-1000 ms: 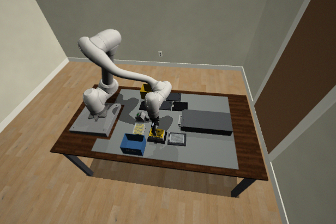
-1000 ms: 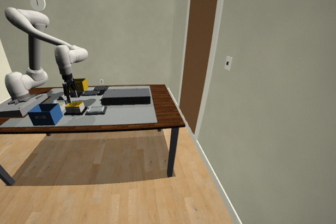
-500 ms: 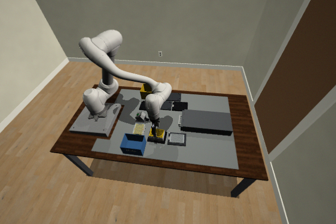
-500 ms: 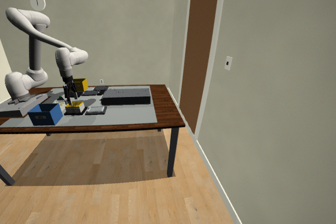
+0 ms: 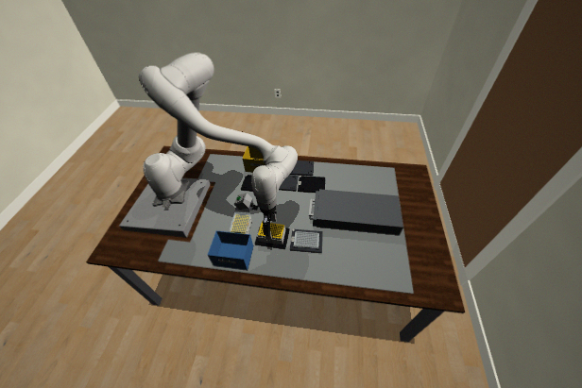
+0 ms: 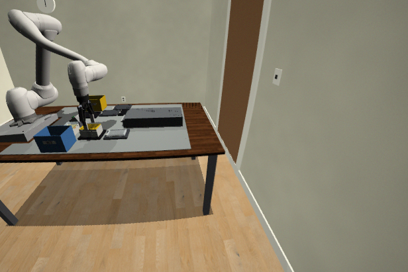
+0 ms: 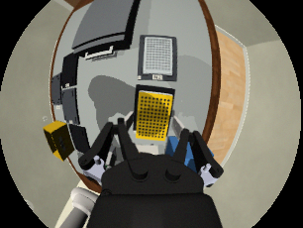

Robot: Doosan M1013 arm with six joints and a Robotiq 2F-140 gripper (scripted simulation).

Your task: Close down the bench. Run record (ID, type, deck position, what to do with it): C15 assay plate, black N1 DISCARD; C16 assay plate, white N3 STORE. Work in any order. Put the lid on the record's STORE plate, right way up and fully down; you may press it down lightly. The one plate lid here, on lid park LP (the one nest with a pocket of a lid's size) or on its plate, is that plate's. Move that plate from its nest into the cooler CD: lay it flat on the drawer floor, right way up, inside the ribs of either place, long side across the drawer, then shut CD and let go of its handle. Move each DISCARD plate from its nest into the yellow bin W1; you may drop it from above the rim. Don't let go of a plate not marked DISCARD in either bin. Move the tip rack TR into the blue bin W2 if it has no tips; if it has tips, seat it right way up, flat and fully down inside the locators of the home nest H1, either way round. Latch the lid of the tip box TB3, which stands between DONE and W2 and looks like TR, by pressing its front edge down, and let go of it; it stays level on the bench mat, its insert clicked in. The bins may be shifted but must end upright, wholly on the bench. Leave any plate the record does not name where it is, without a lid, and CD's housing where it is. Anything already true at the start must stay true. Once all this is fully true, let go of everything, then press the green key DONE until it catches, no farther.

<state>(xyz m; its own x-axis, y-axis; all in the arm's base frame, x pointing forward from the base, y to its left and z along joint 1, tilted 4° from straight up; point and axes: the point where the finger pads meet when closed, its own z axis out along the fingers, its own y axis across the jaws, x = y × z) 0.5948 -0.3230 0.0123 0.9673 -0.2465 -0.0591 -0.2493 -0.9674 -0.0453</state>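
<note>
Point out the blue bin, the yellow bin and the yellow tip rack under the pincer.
Blue bin [image 5: 226, 259]: top view, on its front wall.
Yellow bin [image 6: 100, 102]: exterior view, on its side wall.
Yellow tip rack [image 7: 154, 115]: wrist view, on its gridded top face.

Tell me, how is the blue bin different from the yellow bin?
The blue bin sits at the bench's front edge; the yellow bin sits at the back, partly hidden behind the arm. The blue bin looks bigger, though it is also nearer both cameras. In the exterior view the gripper hangs beside the blue bin, with the yellow bin behind it. Both stand upright.
</note>
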